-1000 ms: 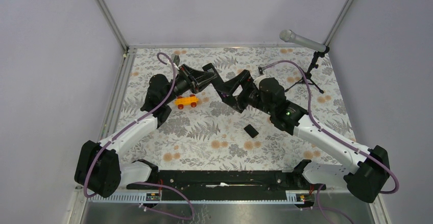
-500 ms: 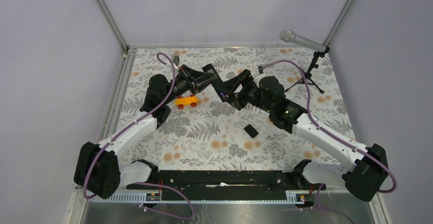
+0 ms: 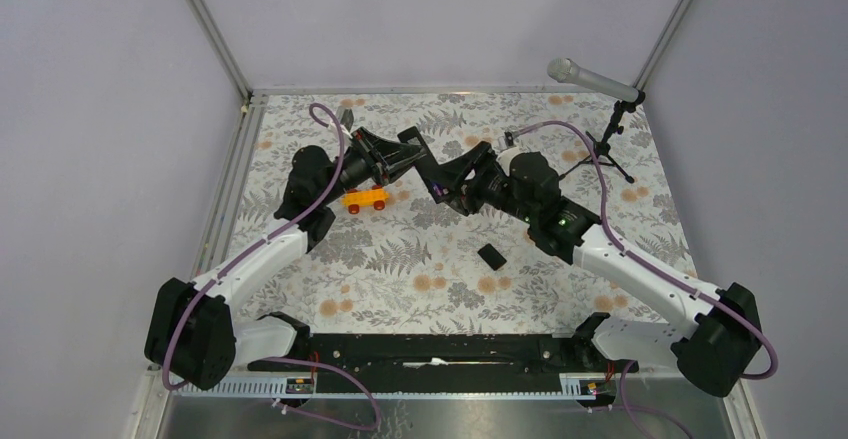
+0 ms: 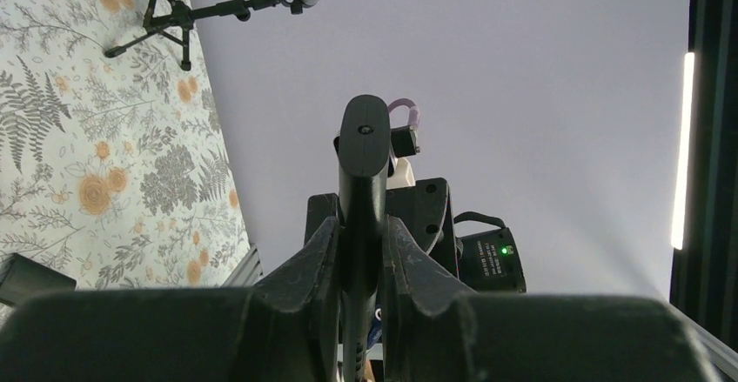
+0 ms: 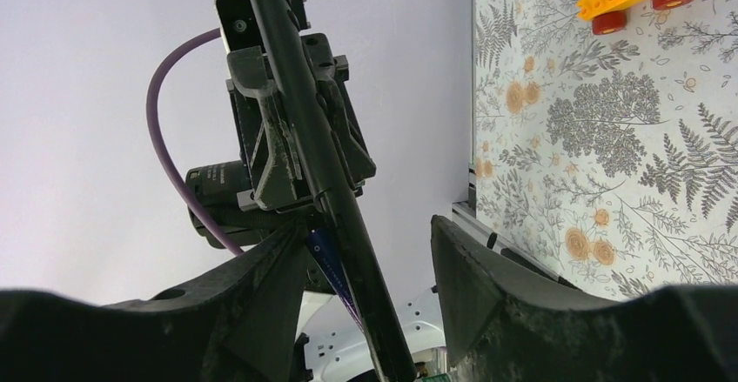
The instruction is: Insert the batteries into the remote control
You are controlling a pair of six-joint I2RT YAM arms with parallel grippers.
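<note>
**Remote's up in the air, battery right against it**

Top view: the left gripper is clamped on the remote control, holding it up in the air just up and right of the orange toy car. The right gripper meets its far end.

Left wrist: fingers squeezed tight on the remote.

Right wrist: jaws apart around the remote. A purplish-blue battery is touching it, but I can't tell if it's actually seated.

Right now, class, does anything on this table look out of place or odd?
The small black cover lies loose on the mat, apart from the remote, which the left end effector holds in the air. An orange toy car sits there, foreign to a battery job.
</note>
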